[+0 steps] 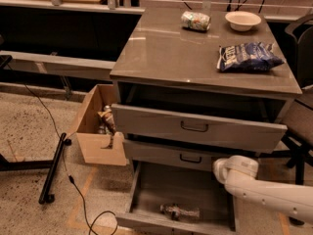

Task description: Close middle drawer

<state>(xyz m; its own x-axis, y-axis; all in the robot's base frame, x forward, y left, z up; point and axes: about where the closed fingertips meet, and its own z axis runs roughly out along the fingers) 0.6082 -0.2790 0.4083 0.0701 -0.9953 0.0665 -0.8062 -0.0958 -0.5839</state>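
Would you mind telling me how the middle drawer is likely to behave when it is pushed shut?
The middle drawer looks rigid and only slightly open, so it should probably slide straight in. The gripper sits by its right end; an off-centre push there might skew it a little.
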